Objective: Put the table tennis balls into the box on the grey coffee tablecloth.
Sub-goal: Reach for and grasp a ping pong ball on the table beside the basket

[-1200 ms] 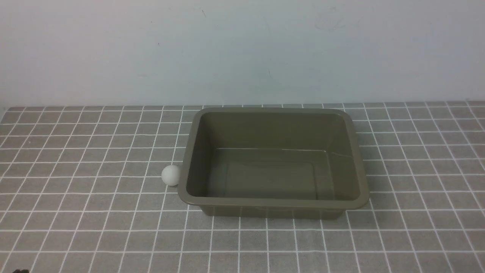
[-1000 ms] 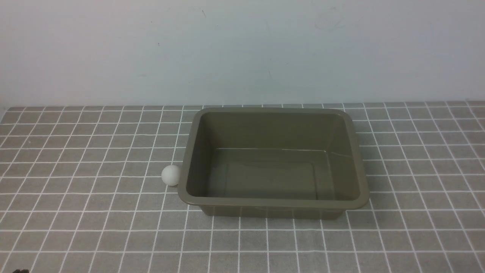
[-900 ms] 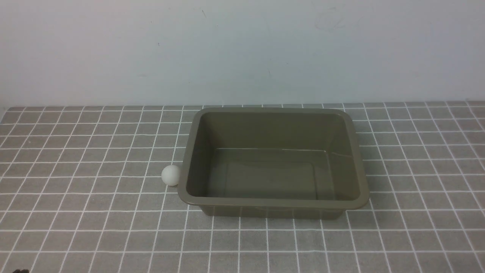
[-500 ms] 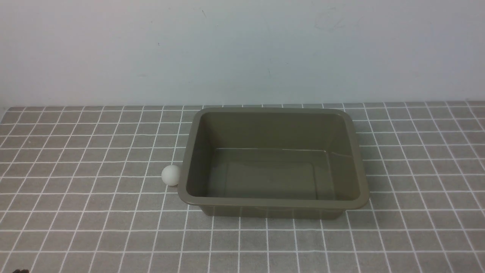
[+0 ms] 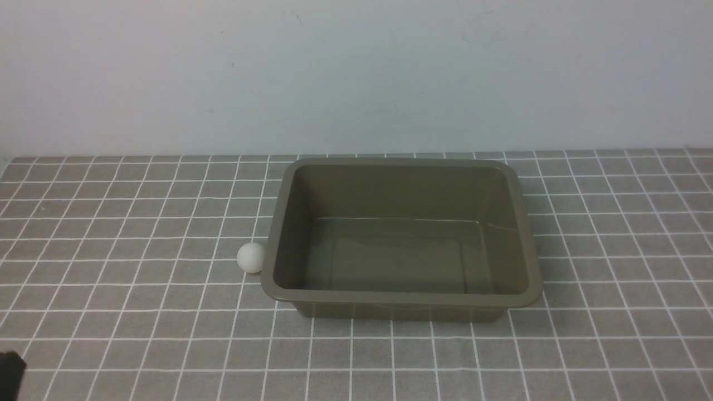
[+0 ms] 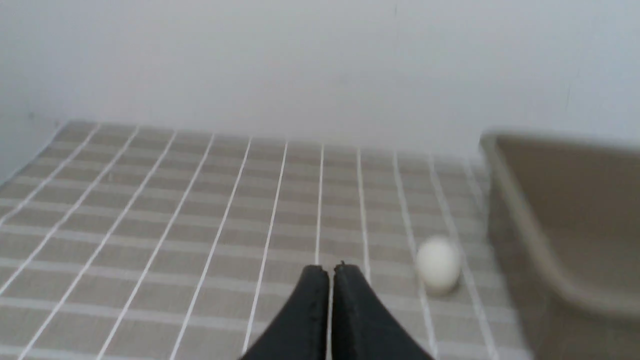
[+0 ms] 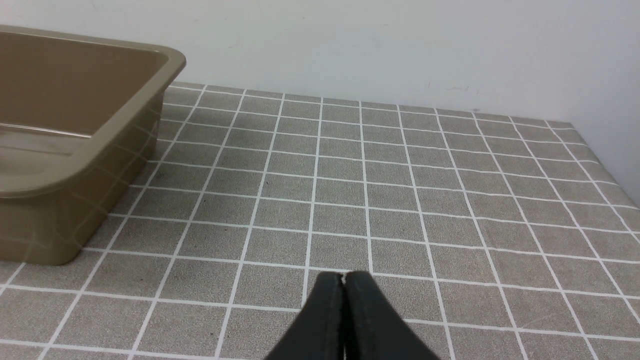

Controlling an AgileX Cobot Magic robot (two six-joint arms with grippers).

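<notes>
A small white table tennis ball lies on the grey coffee tablecloth, touching or nearly touching the left side of the olive-brown box, which holds nothing. The ball also shows in the left wrist view, blurred, beside the box. My left gripper is shut and empty, short of the ball and off to one side of it; its dark edge shows at the front view's lower left corner. My right gripper is shut and empty over bare cloth, away from the box.
A pale wall rises right behind the cloth's far edge. The cloth's right edge meets a side wall in the right wrist view. The cloth stretches on both sides of the box and in front of it.
The left arm has moved up into the front view's lower left corner, where only a sliver showed before. The ball and box have not moved.
</notes>
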